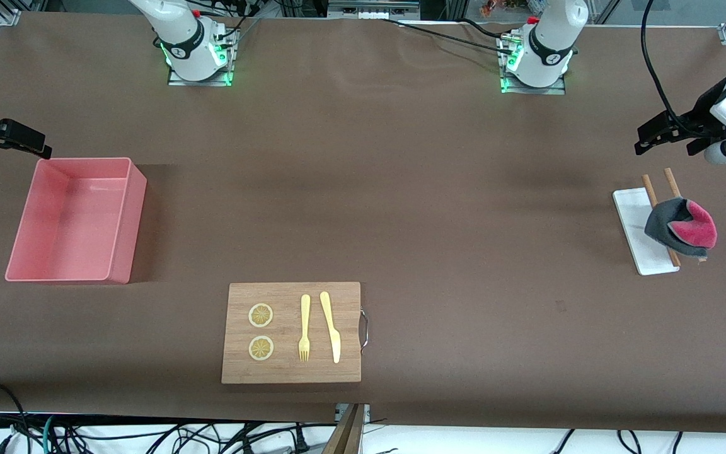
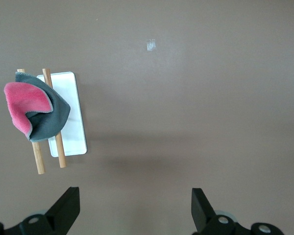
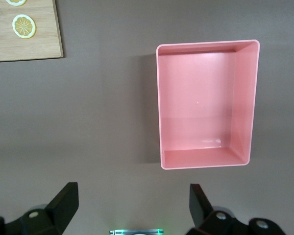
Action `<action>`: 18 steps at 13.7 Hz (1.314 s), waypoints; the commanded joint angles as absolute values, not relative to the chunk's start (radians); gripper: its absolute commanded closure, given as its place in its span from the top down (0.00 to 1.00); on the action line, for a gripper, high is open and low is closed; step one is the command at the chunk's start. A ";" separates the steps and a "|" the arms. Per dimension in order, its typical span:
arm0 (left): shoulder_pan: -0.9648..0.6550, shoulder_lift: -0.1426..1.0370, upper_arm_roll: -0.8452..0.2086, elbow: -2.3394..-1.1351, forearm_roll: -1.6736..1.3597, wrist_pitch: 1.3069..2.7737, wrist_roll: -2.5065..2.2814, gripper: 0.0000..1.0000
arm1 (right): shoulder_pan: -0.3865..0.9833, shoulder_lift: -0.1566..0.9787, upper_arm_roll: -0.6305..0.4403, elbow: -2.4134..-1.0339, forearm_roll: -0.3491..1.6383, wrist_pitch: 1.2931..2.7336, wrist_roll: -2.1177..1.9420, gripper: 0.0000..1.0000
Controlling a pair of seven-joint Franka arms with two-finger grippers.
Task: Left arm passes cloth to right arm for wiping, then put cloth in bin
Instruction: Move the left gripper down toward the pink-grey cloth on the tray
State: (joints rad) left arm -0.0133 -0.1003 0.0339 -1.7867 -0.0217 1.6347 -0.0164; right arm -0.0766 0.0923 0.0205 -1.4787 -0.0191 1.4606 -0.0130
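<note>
cloth (image 1: 682, 227): soft, fuzzy fabric, draped on wooden sticks (image 1: 650, 191)
bin (image 1: 121, 241): glossy smooth pink plastic
board (image 1: 291, 332): matt grained wood
desk (image 1: 401, 189): matt brown covering

You have one cloth (image 1: 683, 228), one bin (image 1: 17, 252), one white tray (image 1: 631, 214) and one wooden board (image 1: 290, 372) on the table (image 1: 401, 157). Count two wooden sticks (image 1: 649, 189) under the cloth, though the rag may hide more. On the board you have two lemon slices (image 1: 261, 315), one fork (image 1: 304, 328) and one knife (image 1: 331, 326). Two arms, so two pincers: left pincer (image 1: 643, 142), right pincer (image 1: 38, 149).
</note>
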 commanded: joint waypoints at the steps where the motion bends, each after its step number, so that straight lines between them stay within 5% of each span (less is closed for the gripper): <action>1: -0.020 -0.123 0.037 -1.798 -0.023 1.608 -0.023 1.00 | -0.083 0.098 0.021 -1.460 -0.021 1.453 -0.026 1.00; 18: -0.003 -0.101 -0.015 -1.773 0.060 1.615 -0.020 1.00 | -0.083 0.098 0.021 -1.460 -0.021 1.453 -0.025 1.00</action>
State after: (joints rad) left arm -0.0118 -0.1016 -0.0211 -1.7863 0.0382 1.6191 -0.0246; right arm -0.0766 0.0924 0.0202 -1.4787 -0.0191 1.4607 -0.0130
